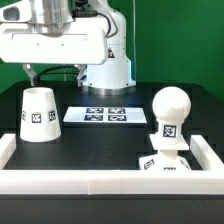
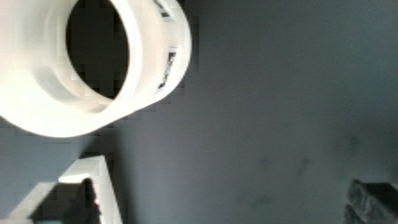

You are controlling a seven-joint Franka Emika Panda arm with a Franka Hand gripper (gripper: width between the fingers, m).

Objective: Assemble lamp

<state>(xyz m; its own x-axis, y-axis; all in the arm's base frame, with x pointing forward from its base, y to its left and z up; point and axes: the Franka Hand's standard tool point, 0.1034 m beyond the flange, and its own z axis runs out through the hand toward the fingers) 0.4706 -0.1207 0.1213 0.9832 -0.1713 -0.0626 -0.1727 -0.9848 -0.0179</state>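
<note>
- Lamp parts, three in count, sit on the black table top [image 1: 100,140]: one white tapered plastic cone shade [image 1: 38,113], one white ball-shaped bulb on a short neck [image 1: 170,115], and one flat square white base [image 1: 160,163].
- White cone shade stands upright, wide end down, toward the exterior view's left, with black-and-white square tags on its side facing the camera.
- Directly above the shade hangs the grey two-finger gripper [image 1: 33,73], apart from it; only its dark lower end shows under the arm's white body.
- Seen by the wrist view, the shade's open round rim [image 2: 98,65] fills one corner, with the dark hollow inside it, and both fingertips show at the picture's edge, clear of the rim.
- The fingers stand wide apart; they hold nothing that shows.
- White bulb stands upright on the base toward the exterior view's right, well apart from the gripper, with a tag on its neck and another on the base's front edge.
- One thin flat white marker board [image 1: 97,115] lies between shade and bulb, farther back, carrying several tags.
- White raised wall [image 1: 110,183] borders the table on the near side and both ends.
- Arm [image 1: 60,35] reaches down from above at the exterior view's left, wrist pointing straight downward, its white pedestal [image 1: 106,70] behind the board.
</note>
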